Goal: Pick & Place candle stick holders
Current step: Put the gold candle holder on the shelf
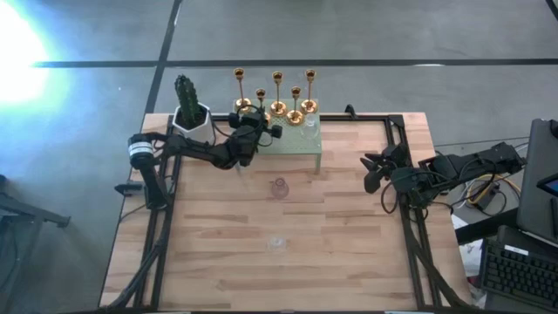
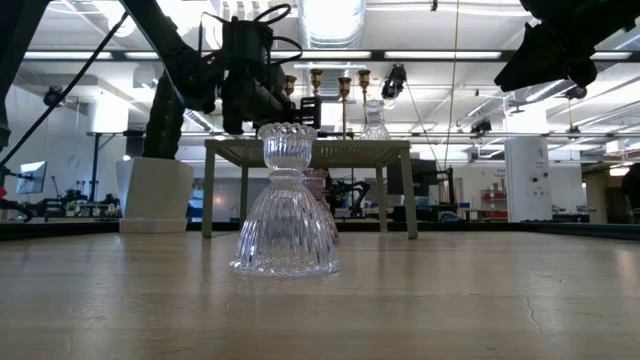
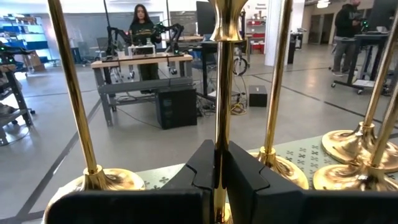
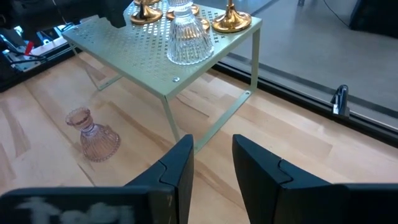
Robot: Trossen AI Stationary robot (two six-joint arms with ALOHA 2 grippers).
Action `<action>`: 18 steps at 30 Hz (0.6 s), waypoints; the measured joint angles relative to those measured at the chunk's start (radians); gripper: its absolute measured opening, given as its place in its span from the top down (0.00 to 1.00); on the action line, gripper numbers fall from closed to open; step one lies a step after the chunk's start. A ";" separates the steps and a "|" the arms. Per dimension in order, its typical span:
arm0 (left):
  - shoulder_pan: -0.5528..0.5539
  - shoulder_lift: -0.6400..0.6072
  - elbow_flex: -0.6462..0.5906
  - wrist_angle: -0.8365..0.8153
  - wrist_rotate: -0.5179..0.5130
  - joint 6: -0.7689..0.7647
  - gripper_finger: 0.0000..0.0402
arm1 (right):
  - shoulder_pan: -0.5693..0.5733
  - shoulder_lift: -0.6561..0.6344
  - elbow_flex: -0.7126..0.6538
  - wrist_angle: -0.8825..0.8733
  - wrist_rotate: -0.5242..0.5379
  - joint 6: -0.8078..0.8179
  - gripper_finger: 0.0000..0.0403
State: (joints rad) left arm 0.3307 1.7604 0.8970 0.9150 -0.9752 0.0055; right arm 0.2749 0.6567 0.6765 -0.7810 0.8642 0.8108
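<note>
Your left gripper [image 3: 217, 180] is clamped on 1 slim, shiny gold holder stem [image 3: 222, 106] atop the perforated green stand [image 4: 134, 46]. Your right gripper [image 4: 211, 165] hangs empty, fingers parted.

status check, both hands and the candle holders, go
Left hand shut on a gold holder's stem on the green stand. Right hand open, empty, waiting at the table's right. Pink glass holder and clear one on the table.

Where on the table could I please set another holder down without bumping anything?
Free: the front boards before the clear glass holder, and between the pink holder and right gripper. Crowded: the green stand with gold holders.
</note>
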 joint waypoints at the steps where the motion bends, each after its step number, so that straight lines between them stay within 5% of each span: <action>1: 0.002 0.000 0.000 0.000 0.000 0.000 0.95 | 0.000 0.000 0.000 0.000 0.000 0.000 0.74; 18: 0.014 0.004 -0.004 -0.026 0.015 -0.025 0.89 | 0.000 0.000 0.000 0.000 -0.002 -0.002 0.80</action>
State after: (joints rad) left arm 0.3443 1.7640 0.8932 0.8888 -0.9599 -0.0196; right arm 0.2749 0.6567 0.6765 -0.7807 0.8627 0.8089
